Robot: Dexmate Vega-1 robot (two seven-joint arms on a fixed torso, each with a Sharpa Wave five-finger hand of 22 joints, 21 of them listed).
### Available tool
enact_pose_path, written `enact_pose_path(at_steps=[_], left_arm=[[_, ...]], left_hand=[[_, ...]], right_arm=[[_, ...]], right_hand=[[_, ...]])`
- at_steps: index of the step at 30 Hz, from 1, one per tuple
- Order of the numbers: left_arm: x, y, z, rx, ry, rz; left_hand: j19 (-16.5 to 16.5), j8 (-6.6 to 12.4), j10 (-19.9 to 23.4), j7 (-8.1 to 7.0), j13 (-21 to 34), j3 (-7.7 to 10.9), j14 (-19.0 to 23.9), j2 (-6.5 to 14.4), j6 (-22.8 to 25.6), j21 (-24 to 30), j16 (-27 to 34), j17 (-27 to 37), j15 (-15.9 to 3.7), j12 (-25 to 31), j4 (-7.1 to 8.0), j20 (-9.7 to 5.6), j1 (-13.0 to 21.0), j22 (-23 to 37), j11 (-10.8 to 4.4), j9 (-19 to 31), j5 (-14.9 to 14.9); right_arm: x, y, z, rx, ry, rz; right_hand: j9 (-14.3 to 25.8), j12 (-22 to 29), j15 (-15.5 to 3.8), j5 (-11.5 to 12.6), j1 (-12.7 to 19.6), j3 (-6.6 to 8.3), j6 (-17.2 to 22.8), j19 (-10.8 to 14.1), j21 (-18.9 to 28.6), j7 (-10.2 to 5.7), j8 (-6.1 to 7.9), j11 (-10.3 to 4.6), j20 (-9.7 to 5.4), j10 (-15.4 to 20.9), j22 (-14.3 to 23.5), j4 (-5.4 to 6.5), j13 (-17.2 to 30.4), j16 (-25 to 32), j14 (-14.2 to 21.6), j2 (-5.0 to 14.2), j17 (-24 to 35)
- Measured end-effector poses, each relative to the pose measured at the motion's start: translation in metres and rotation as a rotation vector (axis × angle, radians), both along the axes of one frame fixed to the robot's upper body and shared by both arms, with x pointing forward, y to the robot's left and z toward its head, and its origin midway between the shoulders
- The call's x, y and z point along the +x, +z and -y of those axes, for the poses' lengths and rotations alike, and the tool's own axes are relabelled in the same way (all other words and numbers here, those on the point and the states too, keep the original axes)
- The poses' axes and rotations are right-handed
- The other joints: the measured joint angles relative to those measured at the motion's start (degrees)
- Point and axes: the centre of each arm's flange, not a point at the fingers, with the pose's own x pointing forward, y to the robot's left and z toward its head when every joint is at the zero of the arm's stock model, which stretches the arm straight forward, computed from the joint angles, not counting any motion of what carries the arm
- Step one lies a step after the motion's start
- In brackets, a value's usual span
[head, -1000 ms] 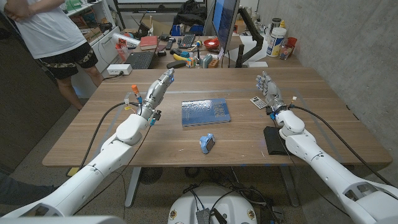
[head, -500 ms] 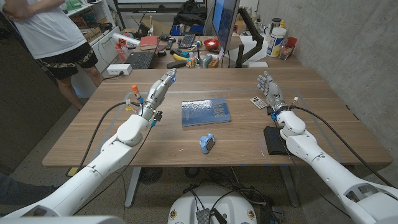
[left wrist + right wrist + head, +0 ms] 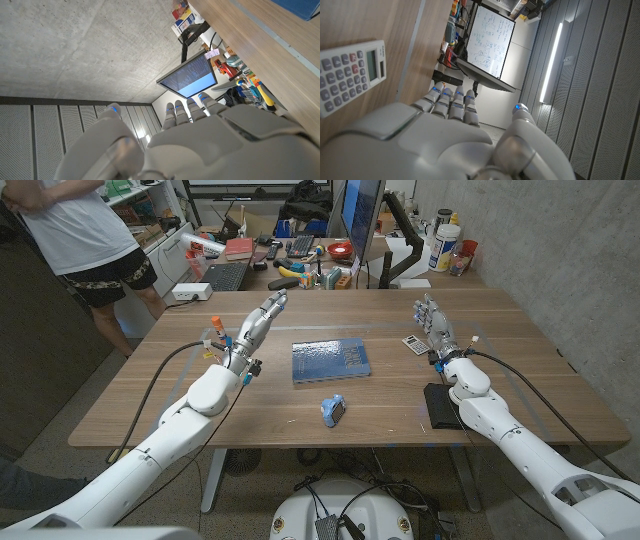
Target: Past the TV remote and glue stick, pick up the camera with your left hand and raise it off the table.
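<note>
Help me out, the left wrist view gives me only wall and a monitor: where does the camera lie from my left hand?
Observer: In the head view the small blue camera lies near the table's front edge. It is nearer the robot than the left hand and off to the hand's right.
Operator: Anything near it?
Observer: A blue book lies just beyond the camera, apart from it, to the right of the hand.
Operator: And the glue stick?
Observer: The orange-capped glue stick is just left of the left hand, which holds nothing, its fingers stretched out above the table.
</note>
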Motion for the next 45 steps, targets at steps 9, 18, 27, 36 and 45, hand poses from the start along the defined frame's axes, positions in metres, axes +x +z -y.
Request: enact_pose_path(at_steps=[9,18,27,36,45], left_arm=[[-0.007,0.001,0.004,0.021,0.002,0.025],[-0.011,0.001,0.007,0.042,0.012,0.045],[-0.018,0.000,0.013,0.061,0.018,0.069],[-0.023,-0.002,0.018,0.081,0.026,0.083],[-0.028,-0.002,0.023,0.099,0.027,0.097]], left_hand=[[0.0,0.00,0.0,0.00,0.0,0.00,0.0,0.1,0.0,0.0,0.0,0.0,0.00,0.0,0.00,0.00,0.1,0.0,0.00,0.0,0.0],[0.0,0.00,0.0,-0.31,0.0,0.24,0.0,0.4,0.3,0.0,0.0,0.0,0.00,0.0,-0.27,0.00,0.4,0.0,0.00,0.0,0.0],[0.0,0.00,0.0,-0.11,0.0,0.01,0.0,0.3,0.5,0.0,0.0,0.0,0.00,0.0,-0.50,0.00,0.9,0.0,0.00,0.0,0.0],[0.0,0.00,0.0,-0.32,0.0,0.24,0.0,0.7,0.7,-0.4,0.0,0.0,0.00,0.0,-0.73,0.00,1.3,0.0,0.00,0.0,0.5],[0.1,0.00,0.3,-0.52,0.0,0.47,0.3,1.0,0.9,-0.4,0.0,0.0,0.28,0.0,-0.96,0.11,2.1,0.0,-0.30,0.0,0.5]], right_arm=[[0.001,0.001,0.001,-0.001,-0.001,0.002],[0.002,0.004,0.004,-0.002,-0.006,0.003],[0.004,0.006,0.006,-0.003,-0.007,0.006],[0.006,0.008,0.007,0.000,-0.007,0.010],[0.008,0.010,0.008,0.005,-0.008,0.014]], right_hand=[[0.0,0.0,0.00,0.0,0.0,0.00,0.0,0.0,-0.2,0.00,0.00,0.00,0.00,0.0,0.3,0.00,0.0,0.0,0.0,0.01,0.0],[0.0,0.0,0.00,0.0,-0.4,0.01,0.0,0.0,-0.2,0.00,0.00,0.00,0.00,0.0,0.3,0.01,0.0,0.0,0.0,0.39,0.0],[0.0,0.0,0.00,0.0,-0.4,-0.15,0.0,0.5,-0.7,0.00,0.00,-0.31,0.12,0.3,0.3,-0.15,0.0,0.0,0.0,0.39,0.0],[0.0,0.0,0.00,0.0,-0.4,-0.15,0.0,0.5,-0.7,0.00,0.00,-0.31,0.12,0.3,0.3,-0.15,0.0,0.0,0.0,0.39,0.0],[0.0,0.0,0.00,0.0,-0.4,-0.15,0.0,0.5,-1.1,0.00,0.00,-0.31,0.12,0.3,0.3,-0.15,0.0,0.0,0.0,0.39,0.0]])
